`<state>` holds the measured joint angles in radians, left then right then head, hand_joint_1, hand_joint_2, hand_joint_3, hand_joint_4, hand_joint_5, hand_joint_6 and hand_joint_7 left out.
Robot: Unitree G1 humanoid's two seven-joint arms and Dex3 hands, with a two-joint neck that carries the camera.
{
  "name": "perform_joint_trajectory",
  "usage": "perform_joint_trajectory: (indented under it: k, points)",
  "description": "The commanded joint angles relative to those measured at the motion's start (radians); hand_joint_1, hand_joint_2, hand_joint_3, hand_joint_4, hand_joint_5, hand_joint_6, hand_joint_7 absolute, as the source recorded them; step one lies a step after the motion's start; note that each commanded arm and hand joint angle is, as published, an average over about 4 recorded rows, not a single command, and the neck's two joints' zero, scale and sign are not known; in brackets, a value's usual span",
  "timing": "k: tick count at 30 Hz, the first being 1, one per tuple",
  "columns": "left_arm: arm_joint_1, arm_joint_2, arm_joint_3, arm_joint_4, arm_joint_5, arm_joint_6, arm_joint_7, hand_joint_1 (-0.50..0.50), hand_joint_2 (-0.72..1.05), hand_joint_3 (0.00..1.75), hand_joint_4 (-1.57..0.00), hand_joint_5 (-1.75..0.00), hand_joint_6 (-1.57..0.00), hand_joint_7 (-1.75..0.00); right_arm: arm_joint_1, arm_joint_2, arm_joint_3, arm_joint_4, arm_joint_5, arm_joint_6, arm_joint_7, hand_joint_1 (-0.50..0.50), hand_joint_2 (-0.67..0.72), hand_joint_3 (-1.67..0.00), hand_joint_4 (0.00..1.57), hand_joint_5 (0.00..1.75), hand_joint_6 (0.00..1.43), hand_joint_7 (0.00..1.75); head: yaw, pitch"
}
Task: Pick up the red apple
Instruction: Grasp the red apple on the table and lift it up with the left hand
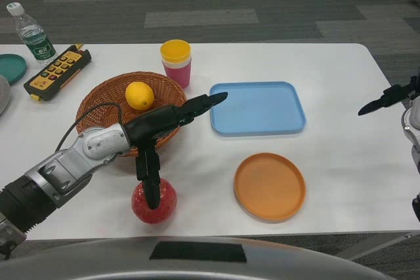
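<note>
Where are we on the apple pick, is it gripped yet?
Done: the left robot hand has reached toward the red apple at the table's near edge. In hand: one finger points down across it in view, others point toward the blue tray; no closed grip shows. Left: get to it, close and lift. The right robot hand waits at the right edge.

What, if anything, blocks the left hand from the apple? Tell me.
Nothing visible does. The left hand is over the basket's near right edge, with one finger pointing down across the apple in view. The basket lies below the hand, not between them. Whether the hand grips the apple yet, I cannot tell.
</note>
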<state>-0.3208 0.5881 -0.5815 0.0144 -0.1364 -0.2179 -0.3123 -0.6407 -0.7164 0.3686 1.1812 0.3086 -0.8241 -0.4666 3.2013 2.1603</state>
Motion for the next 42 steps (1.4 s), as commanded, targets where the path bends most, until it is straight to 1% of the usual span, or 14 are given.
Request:
perform_joint_trajectory:
  k: [1, 5, 9, 15, 21, 24, 26, 29, 31, 33, 35, 37, 39, 42]
  points:
    - [-0.028, 0.003, -0.027, -0.021, 0.0, 0.003, 0.001, 0.5, -0.37, 0.07, 0.0, 0.0, 0.0, 0.0, -0.01, -0.016, -0.004, 0.006, 0.003, 0.0, -0.004, -0.45, 0.72, 0.0, 0.0, 0.0, 0.0, 0.0, 0.003, -0.003]
    - [-0.04, -0.003, -0.056, -0.022, -0.003, 0.0, 0.001, 0.5, -0.37, 0.07, 0.0, 0.0, 0.0, 0.0, -0.01, -0.016, -0.004, 0.007, 0.003, 0.0, -0.004, -0.42, 0.72, 0.0, 0.0, 0.0, 0.0, 0.0, -0.006, -0.009]
    - [-0.006, -0.013, -0.064, -0.023, -0.052, -0.014, 0.04, 0.5, -0.37, 0.04, 0.0, 0.0, 0.0, 0.0, -0.011, -0.021, -0.005, 0.008, 0.003, 0.0, -0.003, -0.42, 0.72, 0.0, 0.0, 0.0, 0.0, 0.0, -0.017, -0.017]
    - [0.007, -0.014, -0.051, -0.019, -0.053, -0.06, 0.039, 0.5, -0.37, 0.07, 0.0, 0.0, 0.0, 0.0, -0.014, -0.021, -0.011, 0.015, 0.003, 0.0, -0.002, -0.42, 0.72, 0.0, 0.0, 0.0, 0.0, 0.0, -0.005, -0.023]
    - [0.046, -0.001, 0.008, 0.01, -0.101, -0.158, 0.05, 0.5, -0.37, 0.09, 0.0, 0.0, 0.0, 0.0, -0.016, -0.013, -0.02, 0.018, 0.003, 0.0, -0.002, -0.42, 0.72, 0.0, 0.0, 0.0, 0.0, 0.0, -0.002, -0.025]
    - [0.048, 0.015, 0.029, 0.021, -0.108, -0.179, 0.048, 0.5, -0.37, 0.02, 0.0, 0.0, 0.0, 0.0, -0.016, -0.011, -0.02, 0.017, 0.003, 0.0, -0.002, -0.42, 0.72, 0.0, 0.0, 0.0, 0.0, 0.0, -0.002, -0.026]
    - [0.07, -0.009, 0.091, 0.024, -0.086, -0.177, 0.023, 0.5, -0.37, 0.02, 0.0, 0.0, 0.0, 0.0, -0.016, -0.006, -0.02, 0.016, 0.004, 0.0, -0.002, -0.42, 0.72, 0.0, 0.0, 0.0, 0.0, 0.0, -0.002, -0.03]
    - [0.109, -0.082, 0.208, 0.03, -0.03, -0.175, -0.021, 0.5, -0.37, 0.04, 0.0, 0.0, 0.0, 0.0, -0.014, 0.001, -0.02, 0.015, 0.005, 0.0, -0.002, -0.42, 0.72, 0.0, 0.0, 0.0, 0.0, 0.0, 0.016, -0.037]
    - [0.128, -0.131, 0.272, 0.038, 0.005, -0.173, -0.041, 0.5, -0.37, 0.09, 0.0, 0.0, 0.0, 0.0, -0.01, 0.004, -0.021, 0.012, 0.006, 0.0, -0.001, -0.42, 0.72, 0.0, 0.0, 0.0, 0.0, 0.0, 0.096, -0.035]
    - [0.146, -0.209, 0.355, 0.055, 0.047, -0.172, -0.054, 0.5, -0.33, 0.04, 0.0, 0.0, 0.0, 0.0, -0.006, 0.007, -0.025, 0.003, 0.007, 0.0, -0.001, -0.42, 0.72, 0.0, 0.0, 0.0, 0.0, 0.0, 0.219, -0.03]
    - [0.159, -0.314, 0.444, 0.073, 0.101, -0.172, -0.067, 0.5, -0.26, 0.02, 0.0, 0.0, 0.0, 0.0, 0.006, 0.013, -0.041, -0.012, 0.007, -0.001, -0.002, -0.42, 0.72, 0.0, 0.0, 0.0, 0.0, 0.0, 0.287, -0.029]
    - [0.164, -0.408, 0.51, 0.081, 0.157, -0.172, -0.1, 0.5, -0.24, 0.04, 0.0, 0.0, 0.0, 0.0, 0.019, 0.018, -0.06, -0.023, 0.007, -0.004, -0.003, -0.42, 0.72, 0.0, 0.0, 0.0, 0.0, 0.0, 0.312, -0.03]
    - [0.164, -0.483, 0.559, 0.083, 0.209, -0.171, -0.146, 0.5, -0.24, 0.04, 0.0, 0.0, 0.0, 0.0, 0.023, 0.018, -0.066, -0.027, 0.007, -0.004, -0.004, -0.42, 0.72, 0.0, 0.0, 0.0, 0.0, 0.0, 0.333, -0.03]
    - [0.164, -0.551, 0.605, 0.093, 0.263, -0.151, -0.173, 0.5, -0.19, 0.09, 0.0, 0.0, 0.0, 0.0, 0.024, 0.017, -0.069, -0.028, 0.007, -0.004, -0.007, -0.42, 0.72, 0.0, 0.0, 0.0, 0.0, 0.0, 0.35, -0.028]
